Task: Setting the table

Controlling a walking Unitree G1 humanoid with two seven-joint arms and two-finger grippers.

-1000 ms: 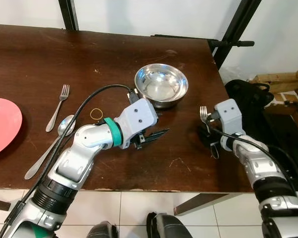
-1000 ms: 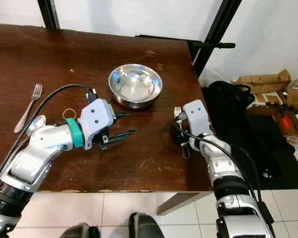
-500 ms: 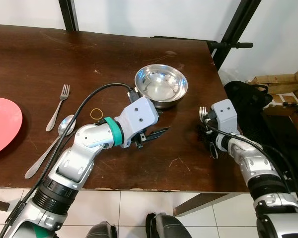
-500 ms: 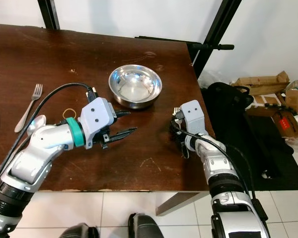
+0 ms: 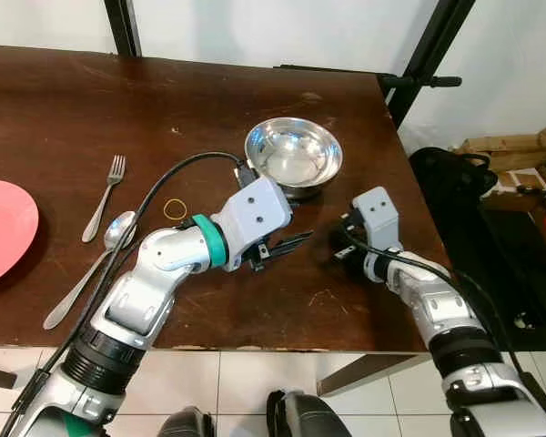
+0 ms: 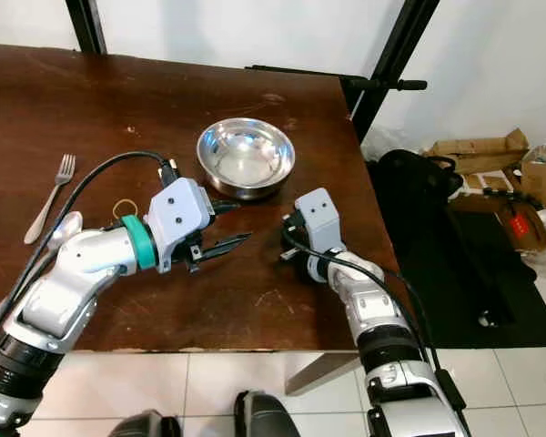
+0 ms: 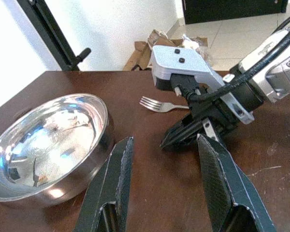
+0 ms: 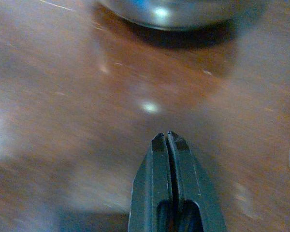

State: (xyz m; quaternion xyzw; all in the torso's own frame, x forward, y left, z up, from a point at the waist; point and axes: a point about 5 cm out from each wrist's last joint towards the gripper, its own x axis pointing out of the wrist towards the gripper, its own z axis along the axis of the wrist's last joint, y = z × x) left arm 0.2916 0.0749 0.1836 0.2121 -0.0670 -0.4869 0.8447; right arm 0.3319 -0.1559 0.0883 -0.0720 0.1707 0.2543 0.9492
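The fork (image 7: 157, 104) lies on the table (image 5: 73, 100), just beside the steel bowl (image 5: 294, 155) on its right. Its tines point toward the bowl, and its handle runs back behind the right hand (image 7: 167, 142). That hand's two black fingers are pressed together, with nothing between them. Its fingertips sit at or just above the wood; whether they touch it cannot be told.

The left hand (image 6: 237, 224) hovers over the table in front of the bowl and holds nothing. Its fingers are spread well apart and point toward the right hand, which sits just beyond them.

Farther to the left on the table lie a yellow rubber band (image 5: 175, 208), a second fork (image 5: 105, 198) and a spoon (image 5: 91, 269), which is close beside that fork. A pink plate (image 5: 0, 228) sits at the left edge of the view.
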